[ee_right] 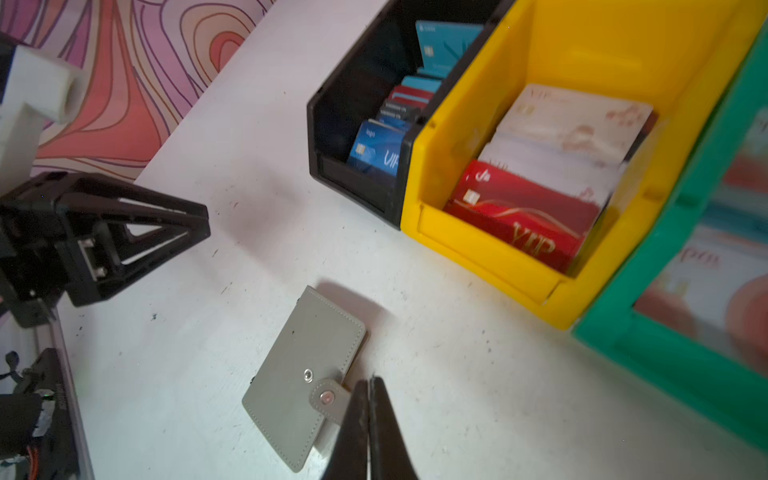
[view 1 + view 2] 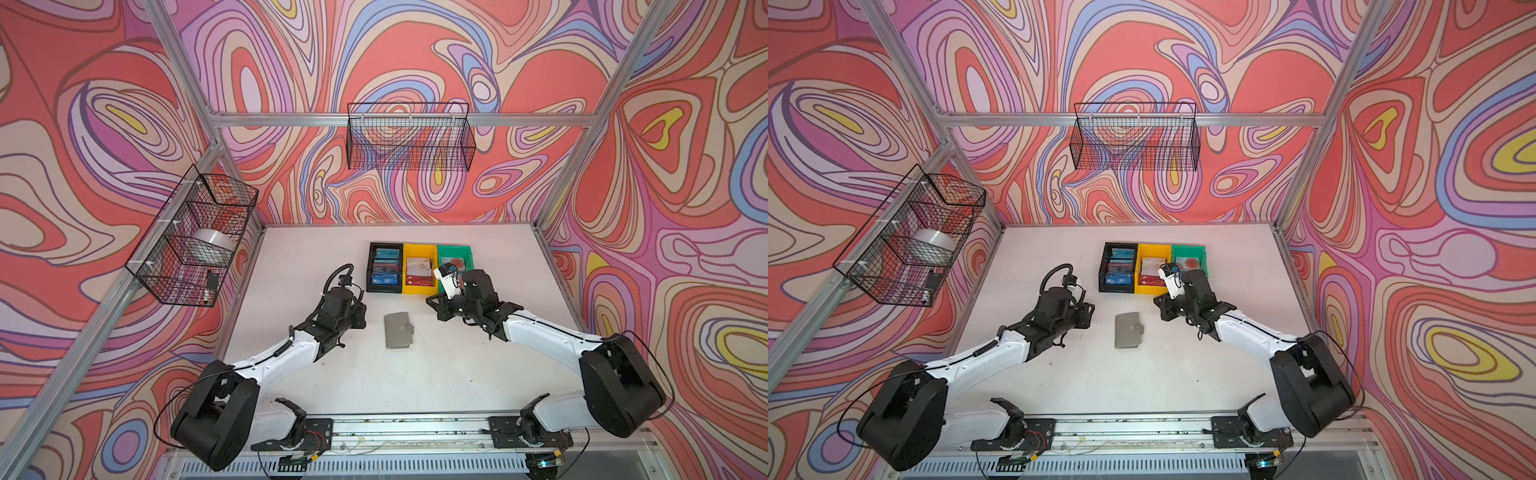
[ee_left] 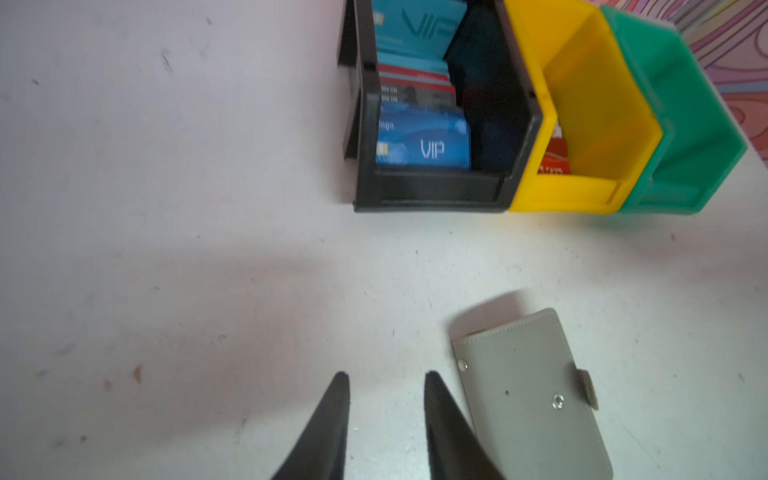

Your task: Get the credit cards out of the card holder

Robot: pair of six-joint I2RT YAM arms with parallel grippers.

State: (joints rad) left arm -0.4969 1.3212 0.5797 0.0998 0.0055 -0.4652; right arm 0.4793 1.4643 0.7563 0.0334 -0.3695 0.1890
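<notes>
Scuffed matte white table [image 2: 457, 374]. At far side, glossy plastic black bin [image 2: 370, 266], yellow bin [image 2: 417, 290] and green bin [image 2: 455, 248], with stiff credit cards [image 3: 424, 145] inside. Between arms, flat on table: closed stitched grey card holder [image 2: 397, 330]. Readable in right wrist view alone: red "VIP" card [image 1: 519, 220]. Left gripper [image 3: 386, 376] parted, empty. Right gripper [image 1: 370, 380] clenched on nothing, well above table.

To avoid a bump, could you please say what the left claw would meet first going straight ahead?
The left claw would probably reach the front wall of the black bin; the card holder lies beside that line. Depth unclear.
</notes>
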